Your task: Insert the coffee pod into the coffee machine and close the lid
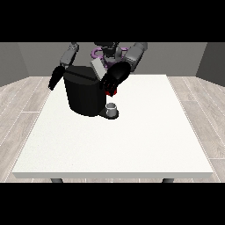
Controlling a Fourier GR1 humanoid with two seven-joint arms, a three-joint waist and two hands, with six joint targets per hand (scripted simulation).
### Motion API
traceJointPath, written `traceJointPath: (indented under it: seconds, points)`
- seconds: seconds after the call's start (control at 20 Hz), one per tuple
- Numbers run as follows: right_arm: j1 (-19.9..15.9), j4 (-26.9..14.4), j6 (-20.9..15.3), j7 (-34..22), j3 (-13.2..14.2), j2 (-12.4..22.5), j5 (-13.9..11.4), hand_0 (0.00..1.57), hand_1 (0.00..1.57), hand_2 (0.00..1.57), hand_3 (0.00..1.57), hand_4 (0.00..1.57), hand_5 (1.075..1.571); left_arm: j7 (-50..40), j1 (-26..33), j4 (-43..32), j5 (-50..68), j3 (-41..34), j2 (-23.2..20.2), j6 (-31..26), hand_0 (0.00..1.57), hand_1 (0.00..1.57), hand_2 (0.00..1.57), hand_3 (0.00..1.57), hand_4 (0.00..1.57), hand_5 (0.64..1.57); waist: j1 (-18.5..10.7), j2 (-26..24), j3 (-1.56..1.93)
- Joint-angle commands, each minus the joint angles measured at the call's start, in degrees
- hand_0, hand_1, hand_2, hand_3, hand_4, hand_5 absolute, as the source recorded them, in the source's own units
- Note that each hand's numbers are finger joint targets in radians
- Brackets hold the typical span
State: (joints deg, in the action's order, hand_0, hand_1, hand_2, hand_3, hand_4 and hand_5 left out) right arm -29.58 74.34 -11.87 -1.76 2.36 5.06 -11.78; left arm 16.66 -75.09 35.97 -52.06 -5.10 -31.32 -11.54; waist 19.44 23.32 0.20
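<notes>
hands (115, 78) black | arms (136, 55) grey | torso (107, 52) dark, purple trim

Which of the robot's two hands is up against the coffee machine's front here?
The hand at the view's right, over the machine's front, above the cup, with something red beneath it. The hand at the view's left hangs beside the machine.
</notes>
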Motion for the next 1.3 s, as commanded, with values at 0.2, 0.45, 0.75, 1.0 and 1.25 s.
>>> traceJointPath:
  seconds: [0.2,0.45,0.75,1.0,1.25]
  points:
    - [0.88,-0.45,0.78,-0.19,1.6,0.75,1.47,0.0,0.0,0.0,0.0,0.09,1.571,2.72,0.89,-1.37,-0.54,-0.42,-2.05,-0.19,0.0,0.0,0.53,0.45,0.0,1.571,-1.26,-0.96,-0.18]
    - [3.42,-2.4,1.82,-0.43,1.46,0.55,1.92,0.0,0.0,0.0,0.0,0.0,1.571,-2.54,4.0,-1.47,-0.9,0.42,3.94,0.61,0.0,0.0,0.3,0.2,0.0,1.571,-2.82,-6.04,-0.17]
    - [10.74,-5.71,2.01,2.64,3.66,0.83,3.56,0.0,0.0,0.0,0.0,0.0,1.571,-0.67,11.37,-0.55,1.71,0.27,7.39,-2.69,0.0,0.0,0.0,0.0,0.0,1.571,-8.67,-14.64,-0.18]
    - [15.57,-7.78,0.78,6.29,2.69,-1.36,2.77,0.0,0.0,0.0,0.0,0.0,1.571,-1.01,14.48,1.43,8.5,-4.74,13.62,-1.46,0.0,0.0,0.13,0.0,0.0,1.571,-12.37,-20.19,-0.2]
    - [19.59,-7.41,0.96,3.97,4.14,-0.77,3.96,0.0,0.0,0.0,0.0,0.0,1.571,1.99,24.23,-0.45,22.43,-15.42,22.51,-2.53,0.0,0.0,0.0,0.0,0.47,1.571,-17.86,-28.93,-0.38]
